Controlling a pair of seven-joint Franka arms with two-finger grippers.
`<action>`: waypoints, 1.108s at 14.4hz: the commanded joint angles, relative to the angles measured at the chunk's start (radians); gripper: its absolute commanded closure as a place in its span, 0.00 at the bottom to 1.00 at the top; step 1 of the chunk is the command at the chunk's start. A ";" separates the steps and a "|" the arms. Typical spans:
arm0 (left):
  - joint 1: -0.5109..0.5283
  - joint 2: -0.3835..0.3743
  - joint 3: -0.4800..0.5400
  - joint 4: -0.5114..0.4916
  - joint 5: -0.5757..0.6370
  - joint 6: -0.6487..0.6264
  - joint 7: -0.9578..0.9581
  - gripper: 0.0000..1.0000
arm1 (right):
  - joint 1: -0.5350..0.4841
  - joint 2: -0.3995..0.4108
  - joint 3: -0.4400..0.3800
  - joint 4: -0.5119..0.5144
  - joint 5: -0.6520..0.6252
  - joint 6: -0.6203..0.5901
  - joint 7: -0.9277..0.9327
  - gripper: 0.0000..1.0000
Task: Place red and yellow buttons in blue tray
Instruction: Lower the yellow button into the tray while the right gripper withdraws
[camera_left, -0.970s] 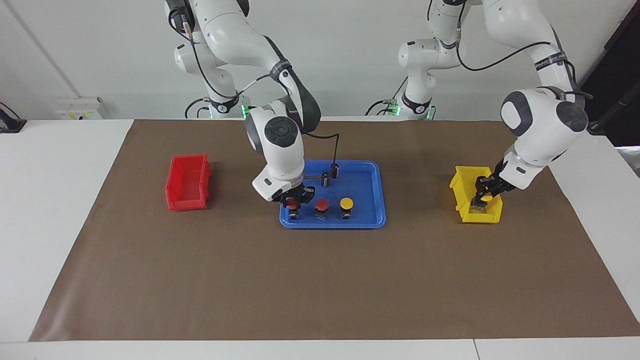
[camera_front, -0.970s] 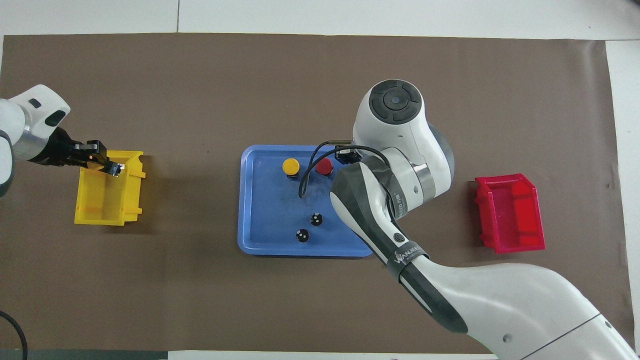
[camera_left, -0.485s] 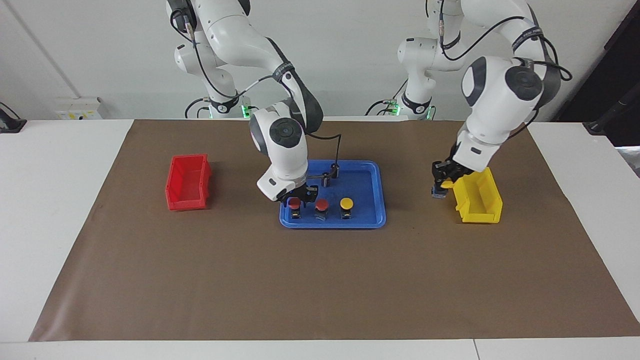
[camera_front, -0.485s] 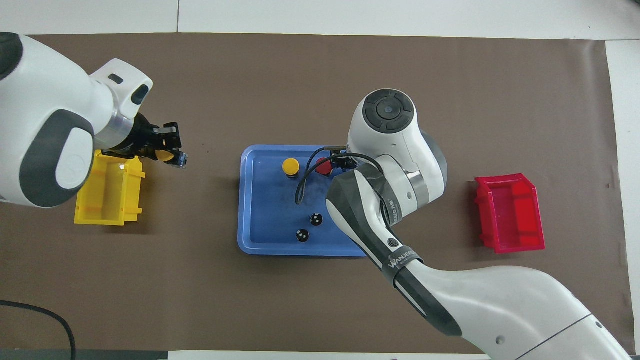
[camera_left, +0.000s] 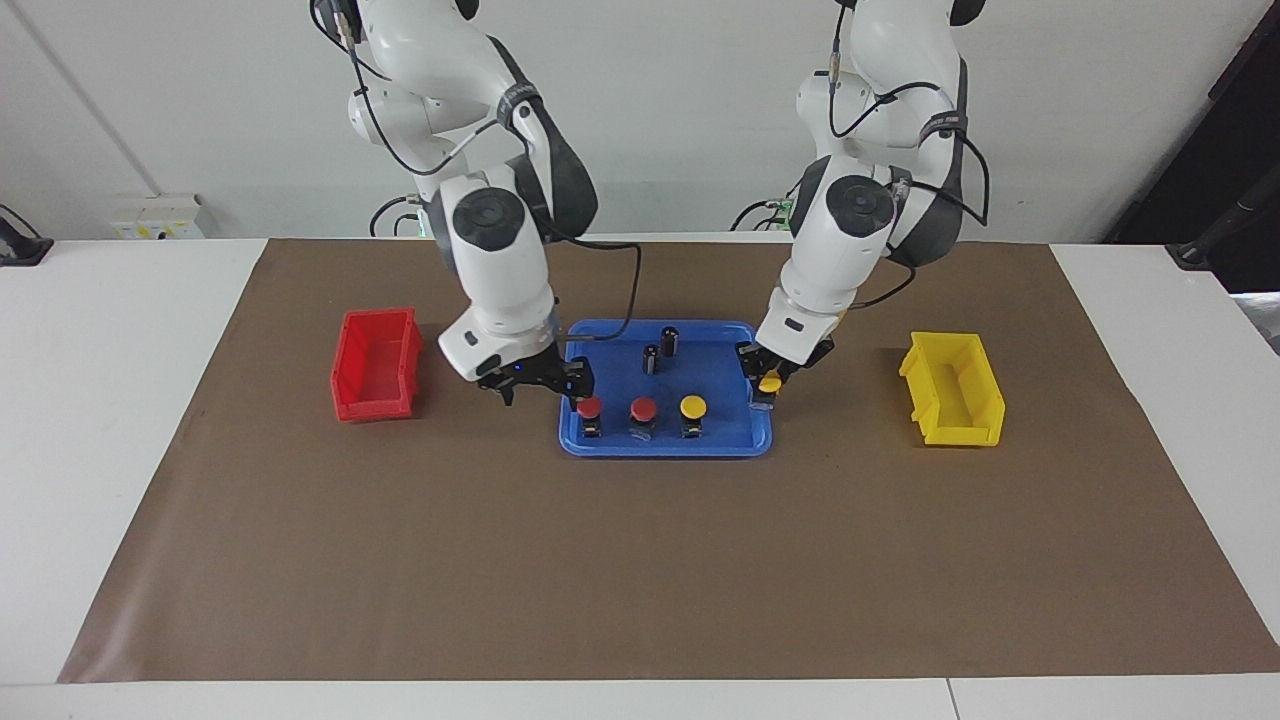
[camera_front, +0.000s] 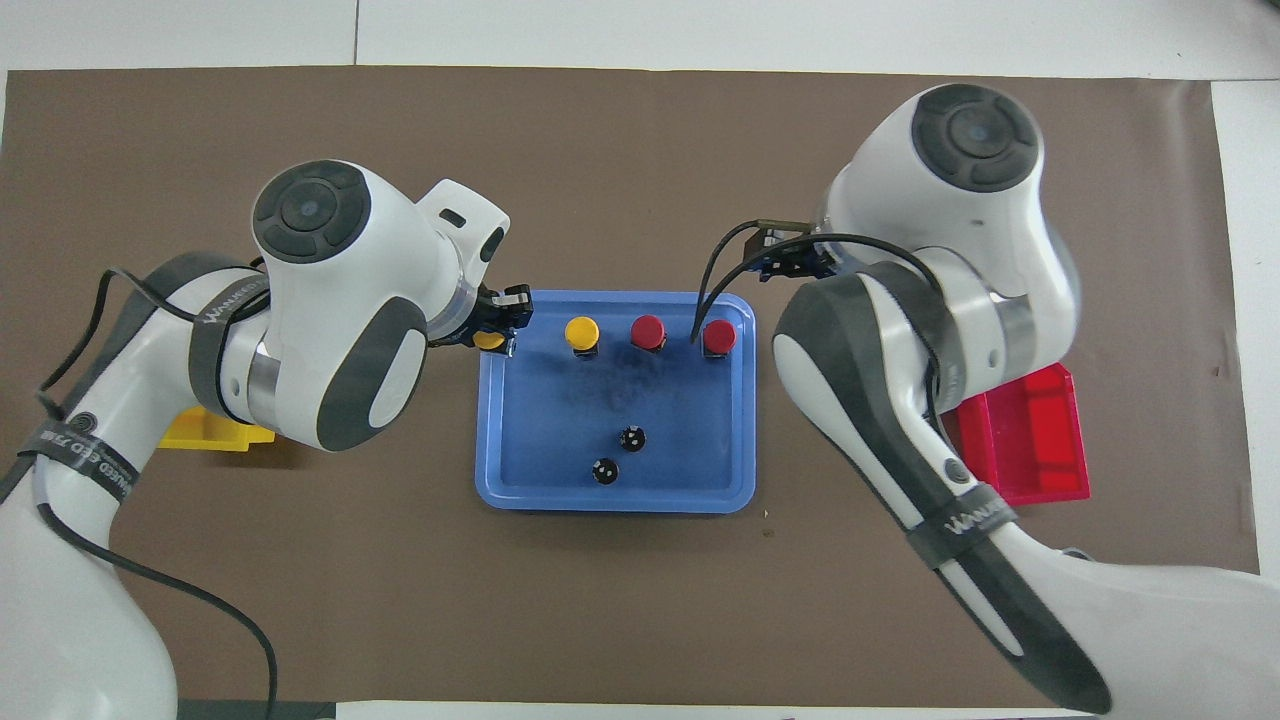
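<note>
The red and yellow buttons, small push buttons with round caps on black bases, number four: two red-capped and two yellow-capped. Three of them stand upright in a row inside the blue tray (camera_left: 752, 440), a flat, shallow, rectangular blue plastic tray with rounded corners and a raised rim, along the tray's edge farther from the robots. Counting from the end of the tray toward the right arm, they are the first red button (camera_left: 589, 415), the second red button (camera_left: 643, 417) and the standing yellow button (camera_left: 692, 415). The fourth, the held yellow button (camera_left: 769, 385), is clamped in the fingers of the left gripper (camera_left: 768, 384), which hangs over the tray's rim at the end toward the left arm, at the corner farther from the robots.

Two plain dark cylinders (camera_left: 660, 349) with silvery bands also stand in the tray, side by side, nearer to the robots than the row of buttons.

The right gripper (camera_left: 545, 383) hovers just off the tray, at the end toward the right arm, beside the first red button but apart from it; its fingers are spread and grasp nothing.

Two small plastic bins sit on the brown-covered worktop (camera_left: 640, 560), one at each end of the tray and well apart from it: a small red bin (camera_left: 375, 365) toward the right arm's end, and a small yellow bin (camera_left: 955, 390) toward the left arm's end. Both bins look bare inside in the facing view.
</note>
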 joint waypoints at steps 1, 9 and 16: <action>-0.030 0.013 0.015 -0.046 -0.014 0.072 -0.012 0.99 | -0.070 -0.036 0.011 0.096 -0.046 -0.194 -0.042 0.01; -0.049 0.045 0.018 -0.037 0.009 0.073 -0.021 0.07 | -0.335 -0.220 0.010 0.112 -0.049 -0.403 -0.366 0.01; 0.014 -0.089 0.027 -0.020 0.017 -0.121 0.089 0.00 | -0.367 -0.238 0.003 0.089 -0.052 -0.414 -0.396 0.00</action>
